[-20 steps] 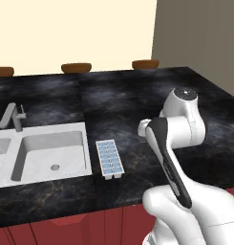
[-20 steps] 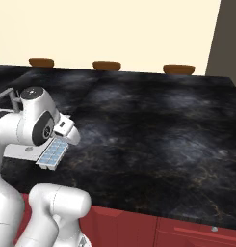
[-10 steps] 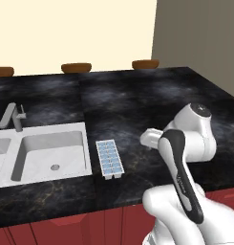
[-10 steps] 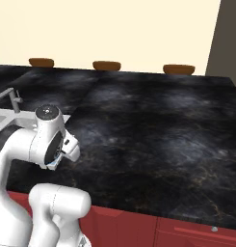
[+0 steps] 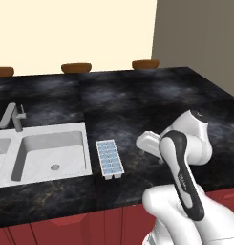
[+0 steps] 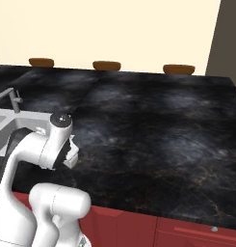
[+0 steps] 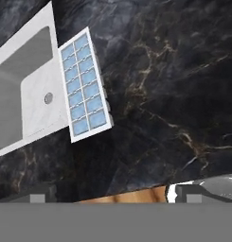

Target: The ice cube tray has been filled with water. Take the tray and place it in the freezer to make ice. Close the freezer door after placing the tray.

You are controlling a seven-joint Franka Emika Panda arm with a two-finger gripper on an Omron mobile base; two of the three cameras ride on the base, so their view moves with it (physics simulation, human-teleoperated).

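The ice cube tray lies flat on the black marble counter, just clear of the right rim of the sink; its two rows of pale blue cells face up. In the hand view the ice cube tray sits upper left, well ahead of the fingertips. My gripper is open and holds nothing, its tips far apart. It hangs over bare counter a short way right of the tray, where the white hand shows. The freezer and its door are out of view.
A white sink with a grey faucet fills the counter's left part. Brown round tops line the far edge. My own arm blocks the near left of the right base view. Red cabinet fronts run below the counter.
The arm has folded lower and swung toward the counter's front edge. In the right base view it now covers the tray. The tray and the base have not moved.
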